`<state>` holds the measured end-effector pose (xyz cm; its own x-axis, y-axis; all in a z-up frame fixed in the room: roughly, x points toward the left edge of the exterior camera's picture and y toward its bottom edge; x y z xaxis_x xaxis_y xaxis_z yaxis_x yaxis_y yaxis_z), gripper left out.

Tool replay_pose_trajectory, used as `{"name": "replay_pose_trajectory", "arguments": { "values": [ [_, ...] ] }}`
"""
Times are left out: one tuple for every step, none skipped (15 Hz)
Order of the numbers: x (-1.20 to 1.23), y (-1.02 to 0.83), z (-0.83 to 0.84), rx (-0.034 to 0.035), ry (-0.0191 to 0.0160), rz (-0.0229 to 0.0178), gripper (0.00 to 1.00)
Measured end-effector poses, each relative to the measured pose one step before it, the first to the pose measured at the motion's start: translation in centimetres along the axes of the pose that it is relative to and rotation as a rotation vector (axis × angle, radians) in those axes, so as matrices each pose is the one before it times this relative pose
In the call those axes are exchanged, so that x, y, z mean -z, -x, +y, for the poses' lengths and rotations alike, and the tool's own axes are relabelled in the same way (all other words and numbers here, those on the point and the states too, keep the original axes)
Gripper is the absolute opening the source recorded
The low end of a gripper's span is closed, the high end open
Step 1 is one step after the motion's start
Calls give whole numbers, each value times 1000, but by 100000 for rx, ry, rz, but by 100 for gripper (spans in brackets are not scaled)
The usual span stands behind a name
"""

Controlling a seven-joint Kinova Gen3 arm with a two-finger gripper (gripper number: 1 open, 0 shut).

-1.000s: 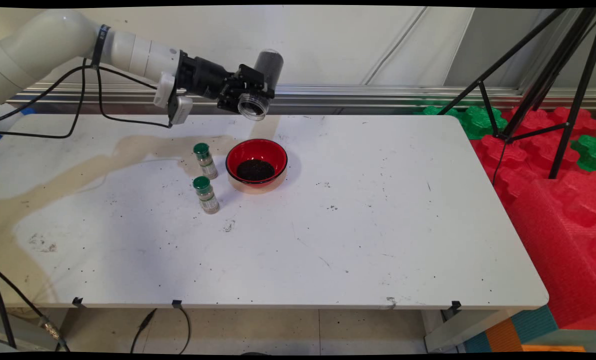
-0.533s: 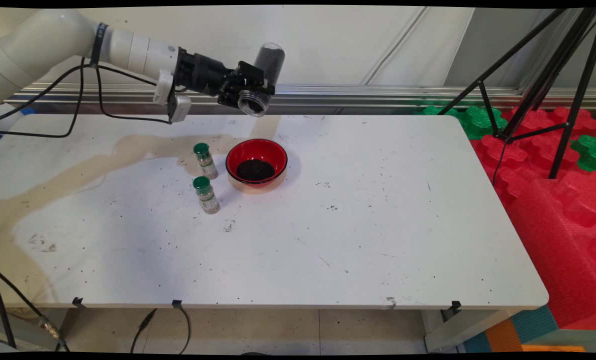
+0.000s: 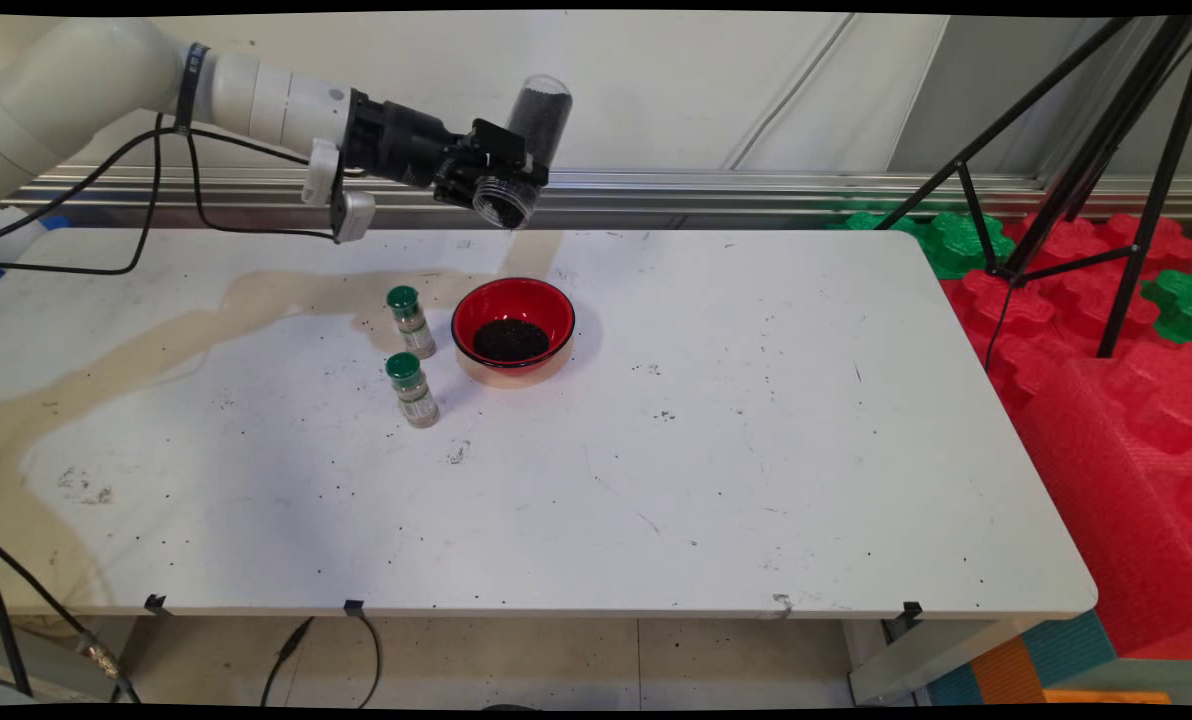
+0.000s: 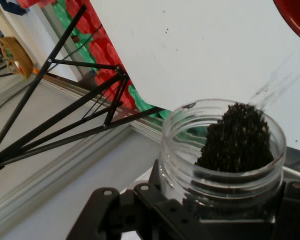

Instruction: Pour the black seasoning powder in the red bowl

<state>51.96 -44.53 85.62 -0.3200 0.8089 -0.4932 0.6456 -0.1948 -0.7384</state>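
Observation:
My gripper (image 3: 501,165) is shut on a clear open jar (image 3: 522,150) of dark grains, held high above the table's far side. The jar is tipped with its mouth pointing down toward me, above and behind a red bowl (image 3: 513,330) that holds a dark heap. In the hand view the jar (image 4: 222,155) fills the lower right, dark grains piled at its rim and streaking out toward the bowl's red edge (image 4: 295,17). Two small green-capped bottles (image 3: 411,322) (image 3: 411,388) stand just left of the bowl.
The white table (image 3: 716,450) is stained tan on its left and speckled with dark grains. A black tripod (image 3: 1076,150) and red and green foam blocks (image 3: 1126,330) stand to the right. Black cables (image 3: 156,200) hang under the arm.
The jar has tipped further, its bottom rising and its mouth turning more downward, while the hand lifted slightly. Grains now reach the rim and spill out.

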Motion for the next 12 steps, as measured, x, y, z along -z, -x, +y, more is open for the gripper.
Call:
{"name": "replay_pose_trajectory", "arguments": {
  "values": [
    [97,-31,-40,-751,-274,16,0],
    [69,-28,-36,-682,-237,45,0],
    [85,-28,-43,-750,-286,45,0],
    [77,-34,-33,-663,-277,63,0],
    [66,-26,-23,-537,-194,42,0],
    [46,-14,-20,-324,-144,19,0],
    [59,-29,-16,-445,-179,49,0],
    [28,-18,-11,-289,-126,59,0],
    [62,-17,-25,-420,-145,19,0],
    [46,-16,-17,-225,-108,16,0],
    [52,-19,-25,-334,-150,29,0],
    [53,-10,-18,-370,-171,27,0]
  ]
}}
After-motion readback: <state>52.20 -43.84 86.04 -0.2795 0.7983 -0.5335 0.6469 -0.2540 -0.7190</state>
